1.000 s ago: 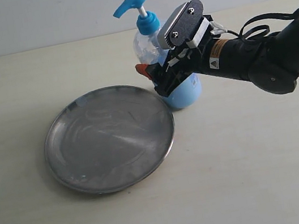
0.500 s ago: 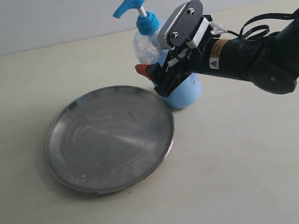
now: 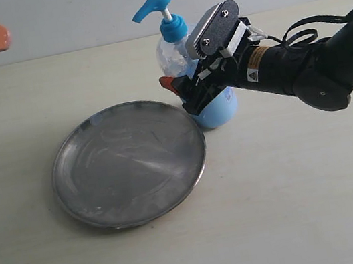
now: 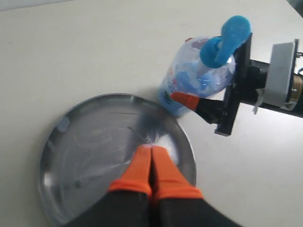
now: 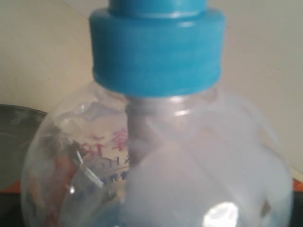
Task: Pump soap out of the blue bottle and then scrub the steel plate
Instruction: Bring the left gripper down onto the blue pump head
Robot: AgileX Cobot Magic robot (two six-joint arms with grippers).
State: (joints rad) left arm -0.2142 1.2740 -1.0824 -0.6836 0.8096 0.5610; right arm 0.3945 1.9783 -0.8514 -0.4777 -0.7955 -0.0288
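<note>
Beside the steel plate (image 3: 129, 163), the right gripper (image 3: 191, 96) clamped the blue bottle (image 3: 172, 46), masking its belly; the left gripper (image 4: 151, 163) hovered high, pinched together.

Right arm (image 3: 316, 75) sticker (image 3: 257, 64) shows warning triangle; blue bottle (image 5: 189, 165) print illegible.

Reads as streaky, reflective silver-grey metal across the steel plate (image 3: 127, 164), brighter along the raised rim. Shows clear glossy plastic in the blue bottle (image 3: 170, 55), dotted with small highlights, with smooth opaque bright-blue plastic for the pump head (image 3: 156, 3) and pale-blue, opaque soap (image 3: 219, 112) low inside. Looks pale, matt and smooth over the bench (image 3: 294, 187). Carries smooth orange, faintly shiny covers on the left pincer (image 4: 151, 153); matt black casing on the right arm (image 3: 319, 71), dull grey finish on its wrist housing (image 3: 213, 27).
</note>
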